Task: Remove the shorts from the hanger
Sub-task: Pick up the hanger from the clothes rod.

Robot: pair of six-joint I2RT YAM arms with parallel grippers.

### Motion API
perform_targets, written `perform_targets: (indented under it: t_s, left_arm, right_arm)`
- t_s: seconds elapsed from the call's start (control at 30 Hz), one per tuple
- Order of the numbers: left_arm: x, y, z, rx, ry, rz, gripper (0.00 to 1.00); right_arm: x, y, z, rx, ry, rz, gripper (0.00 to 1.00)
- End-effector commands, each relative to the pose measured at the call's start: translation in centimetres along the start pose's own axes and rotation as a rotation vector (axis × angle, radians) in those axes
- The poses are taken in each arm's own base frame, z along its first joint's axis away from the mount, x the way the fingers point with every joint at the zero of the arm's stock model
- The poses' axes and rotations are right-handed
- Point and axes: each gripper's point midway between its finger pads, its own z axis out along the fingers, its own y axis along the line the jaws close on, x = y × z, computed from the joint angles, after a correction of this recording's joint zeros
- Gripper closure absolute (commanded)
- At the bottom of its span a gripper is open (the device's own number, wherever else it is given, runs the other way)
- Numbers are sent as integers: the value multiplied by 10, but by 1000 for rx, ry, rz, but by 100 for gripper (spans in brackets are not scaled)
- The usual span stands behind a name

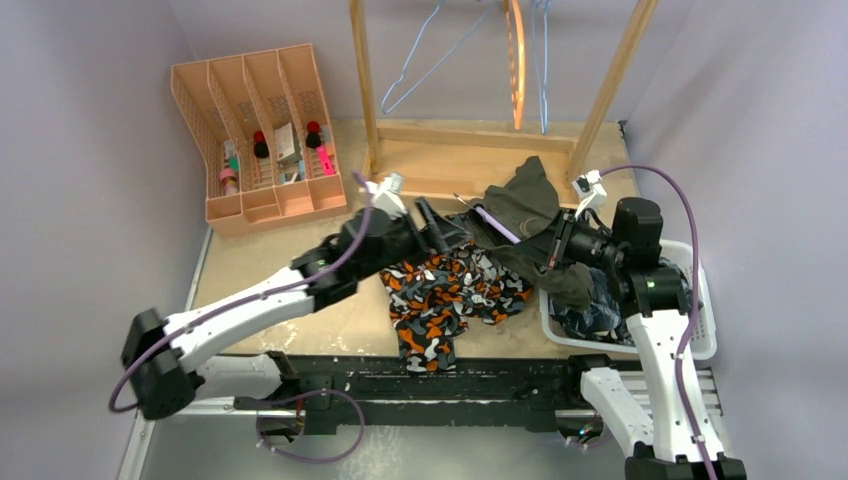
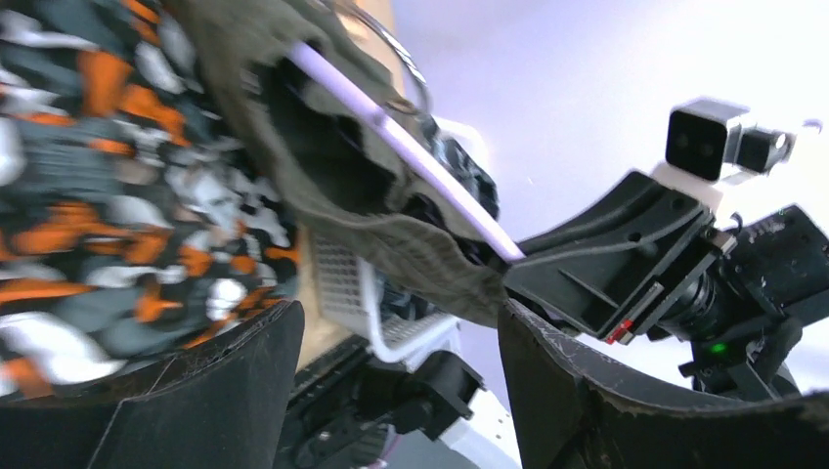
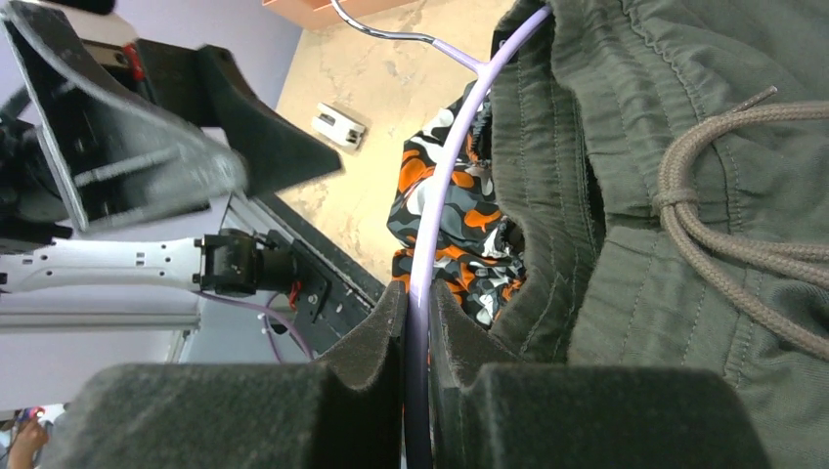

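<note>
The olive green shorts [image 1: 525, 200] with a drawstring [image 3: 714, 215] hang on a lilac hanger [image 1: 497, 222] held low over the table. My right gripper [image 3: 418, 322] is shut on the hanger's lilac arm [image 3: 440, 195], with the olive fabric [image 3: 665, 147] just to its right. My left gripper [image 2: 401, 332] is open, just below the shorts' waistband [image 2: 391, 234], with nothing between its fingers. In the top view it [image 1: 445, 228] sits at the shorts' left end. The camouflage shorts [image 1: 450, 295] lie flat on the table. Dark blue-grey shorts [image 1: 600, 315] lie in the basket.
A white basket [image 1: 705, 330] stands at the right, under the right arm. A wooden rack [image 1: 480, 150] at the back carries blue wire hangers [image 1: 410, 65] and an orange one [image 1: 517, 60]. A peach organizer [image 1: 265, 130] is at back left.
</note>
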Motion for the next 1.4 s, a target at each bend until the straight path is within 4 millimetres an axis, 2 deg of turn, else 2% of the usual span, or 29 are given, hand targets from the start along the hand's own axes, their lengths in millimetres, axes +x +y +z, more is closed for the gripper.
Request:
perform_targets:
  t_s: [0.0, 0.07, 0.13, 0.23, 0.4, 0.53, 0.73, 0.83, 0.93, 1.0, 1.03, 1.1, 1.17, 1.2, 1.27, 1.37]
  left_arm:
    - [20, -91, 28, 229, 11, -43, 28]
    - [19, -93, 37, 210, -24, -93, 28]
    - [8, -81, 36, 204, -104, -155, 28]
    - [-7, -76, 35, 197, -190, -192, 29]
    - [6, -85, 59, 237, -139, -225, 36]
    - [16, -76, 80, 188, -110, -224, 40]
    - [18, -58, 83, 144, -129, -282, 41]
    - [13, -68, 93, 180, -146, -274, 51]
    - [4, -89, 105, 211, -137, -212, 71]
    - [-1, -94, 110, 222, -132, -180, 85]
    - [-9, -91, 111, 216, -140, -174, 91]
    - [-25, -79, 108, 197, -161, -181, 100]
    - [-46, -69, 99, 175, -205, -184, 100]
    - [-59, -66, 92, 165, -230, -178, 100]
    - [-79, -68, 75, 153, -267, -138, 100]
    - [-98, -84, 44, 152, -302, -73, 100]
  right_arm:
    - [-23, 28, -9, -79, -66, -110, 100]
    - [-23, 30, -10, -89, -68, -115, 100]
    - [-23, 30, -10, -88, -68, -114, 100]
    - [-21, 32, -11, -98, -62, -117, 100]
    - [-21, 37, -14, -115, -63, -131, 100]
    - [-23, 42, -17, -120, -77, -139, 100]
    - [-22, 44, -17, -142, -68, -142, 100]
    - [-19, 48, -18, -164, -60, -154, 100]
    - [-18, 52, -20, -178, -55, -164, 100]
    - [-21, 52, -21, -167, -62, -165, 100]
    - [-22, 51, -22, -155, -69, -162, 100]
    - [-25, 52, -24, -136, -78, -165, 80]
    - [-28, 55, -29, -124, -85, -174, 61]
    - [-30, 56, -31, -116, -94, -181, 56]
    - [-40, 56, -36, -62, -129, -187, 54]
    - [-53, 44, -43, 53, -179, -194, 49]
